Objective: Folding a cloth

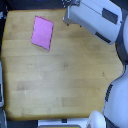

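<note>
The cloth (42, 33) is a plain pink-magenta rectangle lying flat on the wooden tabletop (60, 70), toward the upper left of the exterior view, slightly tilted. My arm (97, 17) comes in from the upper right. Its gripper (66, 19) hovers at the top edge of the table, to the exterior view's right of the cloth and apart from it. The picture is too blurred to show how the jaws stand. Nothing shows in the gripper.
White robot body parts (117, 95) fill the exterior view's right side and lower right corner. The table's edges run along the left and the bottom, with dark floor beyond.
</note>
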{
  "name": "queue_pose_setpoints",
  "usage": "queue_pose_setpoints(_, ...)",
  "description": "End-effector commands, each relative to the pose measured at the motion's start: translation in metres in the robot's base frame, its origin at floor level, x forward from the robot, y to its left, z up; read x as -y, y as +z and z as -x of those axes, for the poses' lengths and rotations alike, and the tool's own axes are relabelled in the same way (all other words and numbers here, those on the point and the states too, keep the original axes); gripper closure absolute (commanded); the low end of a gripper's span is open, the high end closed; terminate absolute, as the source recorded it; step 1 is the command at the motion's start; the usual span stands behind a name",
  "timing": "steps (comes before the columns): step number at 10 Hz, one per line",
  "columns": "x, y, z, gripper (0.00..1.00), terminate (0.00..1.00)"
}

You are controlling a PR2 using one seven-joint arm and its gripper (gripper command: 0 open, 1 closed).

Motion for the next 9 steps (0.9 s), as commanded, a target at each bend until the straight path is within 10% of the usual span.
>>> queue_pose_setpoints(1,0.092,-0.019,0.029,0.00,0.00)
queue_pose_setpoints(8,0.159,-0.016,0.039,0.00,0.00)
queue_pose_setpoints(9,0.165,-0.017,0.038,0.00,1.00)
